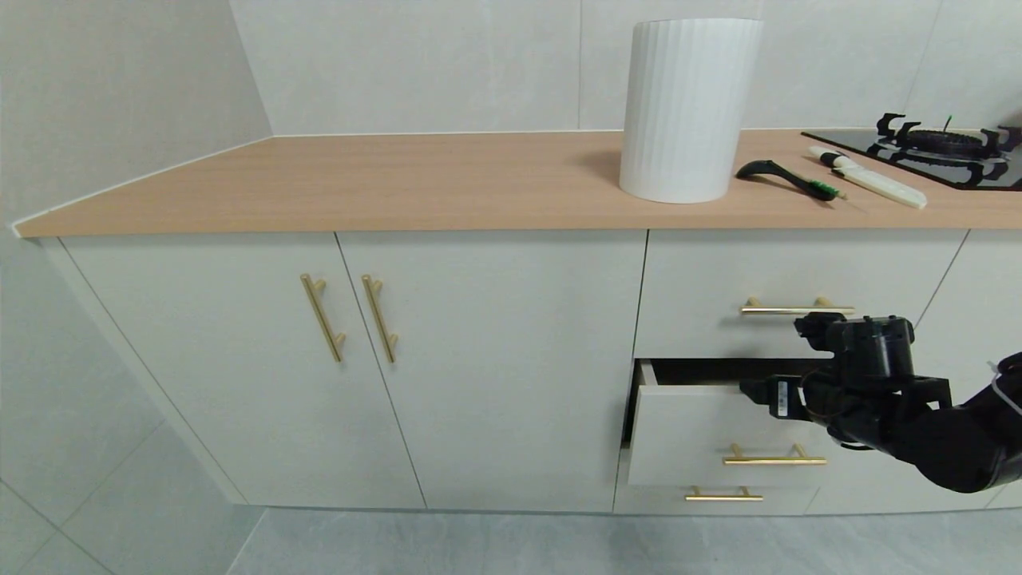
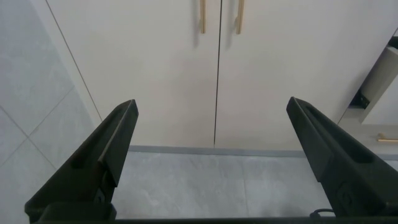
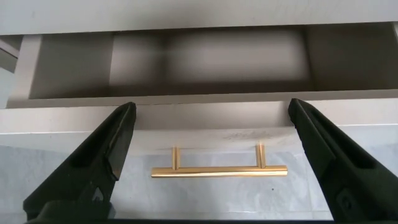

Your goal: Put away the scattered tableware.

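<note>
Right gripper (image 1: 758,393), jaws spread wide, just before the open drawer (image 1: 703,431); black utensil (image 1: 786,177) and white knife (image 1: 878,185) lie on the countertop (image 1: 399,180) above

Spoon (image 1: 790,179) and knife (image 1: 874,182) lie on the counter (image 1: 399,180) right of the canister (image 1: 687,112).

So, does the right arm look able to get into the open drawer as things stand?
Probably yes: the open right gripper hangs at the front edge of the pulled-out drawer, with nothing across its opening.
</note>
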